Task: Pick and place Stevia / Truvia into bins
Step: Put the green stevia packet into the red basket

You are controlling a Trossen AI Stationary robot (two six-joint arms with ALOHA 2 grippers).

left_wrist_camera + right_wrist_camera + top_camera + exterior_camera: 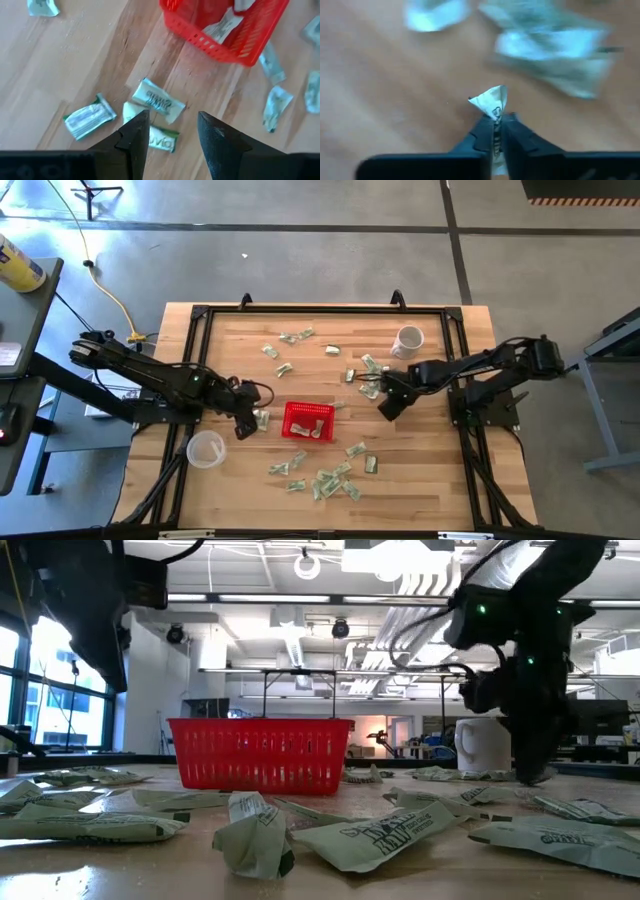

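- Right gripper (pixel 496 131): fingers pinched on 1 sachet (pixel 492 102), its crumpled end sticking out past the tips.
- Beyond those tips: several blurred sachets (pixel 547 42) on the wood table (pixel 380 100).
- Left gripper (pixel 170 135): fingers apart, 3 sachets (pixel 157 100) just ahead and beneath.
- Farther out from it: red basket (pixel 225 35), sachets inside.
- White mug (pixel 408 340) beyond the right gripper.

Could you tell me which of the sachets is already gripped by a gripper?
The sachet pinched in the shut right gripper, right of the basket. The other sachets lie loose; the left gripper hangs open over three.
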